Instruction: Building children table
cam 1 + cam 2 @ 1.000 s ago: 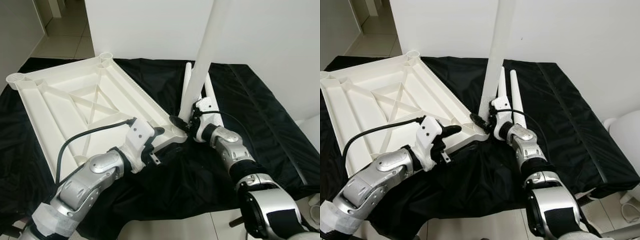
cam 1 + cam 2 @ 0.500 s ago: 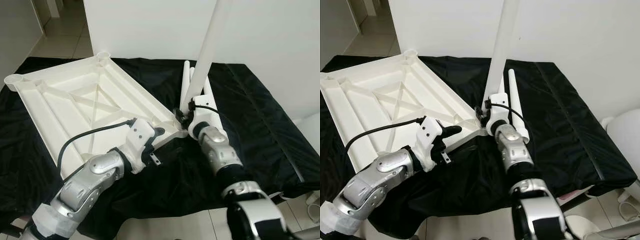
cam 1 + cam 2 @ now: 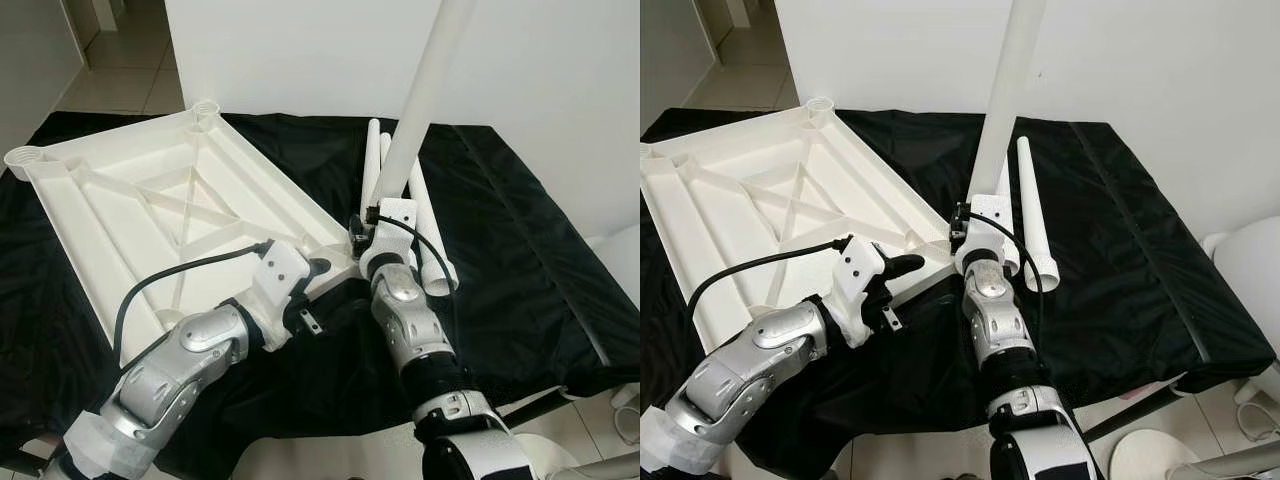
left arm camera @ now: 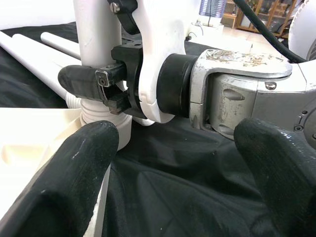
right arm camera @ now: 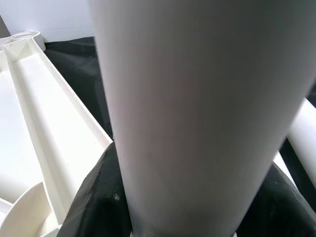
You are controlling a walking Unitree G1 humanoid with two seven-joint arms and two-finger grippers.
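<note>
The right gripper (image 3: pixel 962 228) clamps a white leg (image 3: pixel 420 105) standing in the near corner socket of the upturned tabletop (image 3: pixel 150 215) on the black cloth (image 3: pixel 1120 230), while the left gripper (image 3: pixel 315 272), fingers spread wide, rests at the tabletop's near edge. The leg's long axis runs nearly vertical, tilted slightly rightward at its top. That lean could cross-thread or jam it, or lever the unheld tabletop off the cloth.

One white tabletop (image 3: pixel 170 215) lies upside down on one black cloth (image 3: pixel 520 250). Four white legs are counted: one standing leg (image 3: pixel 420 100) at the tabletop's near corner and three loose legs (image 3: pixel 1032 215) lying side by side on the cloth
</note>
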